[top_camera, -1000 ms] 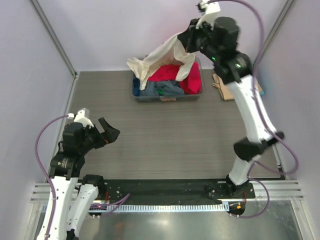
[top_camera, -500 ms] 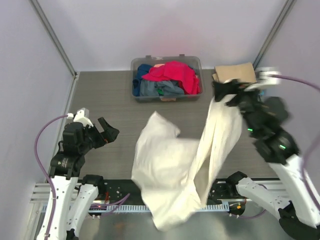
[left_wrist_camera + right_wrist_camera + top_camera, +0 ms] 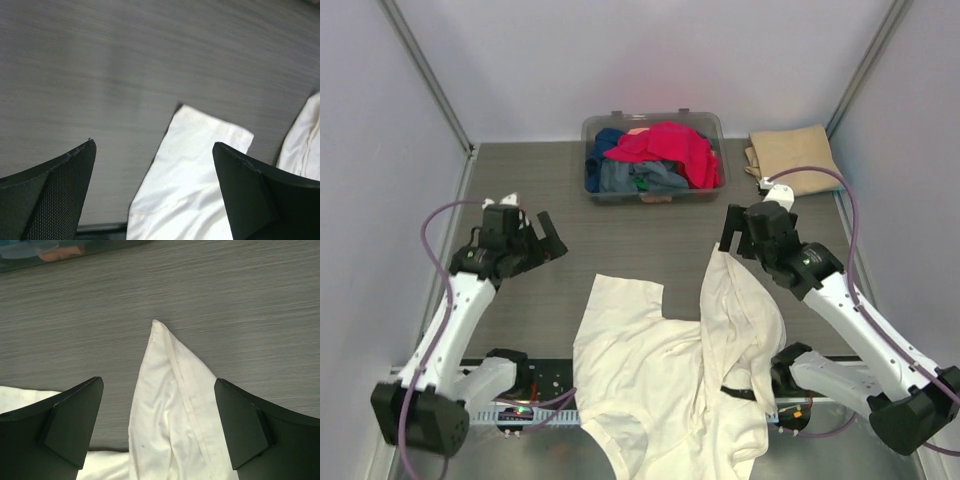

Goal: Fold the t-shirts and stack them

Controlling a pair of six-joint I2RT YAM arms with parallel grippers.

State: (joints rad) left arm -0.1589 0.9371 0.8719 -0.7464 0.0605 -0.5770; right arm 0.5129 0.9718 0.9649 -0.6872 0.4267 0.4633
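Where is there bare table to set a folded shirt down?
Bare: the wood-grain table between the grey translucent plastic tub and the cream-white t-shirt, and the far-left corner beside the tub. Crowded: the near edge under that shirt; the far-right corner holds a folded tan-beige t-shirt.

Lilac walls [image 3: 620,60] — grey wood-grain table [image 3: 650,240]
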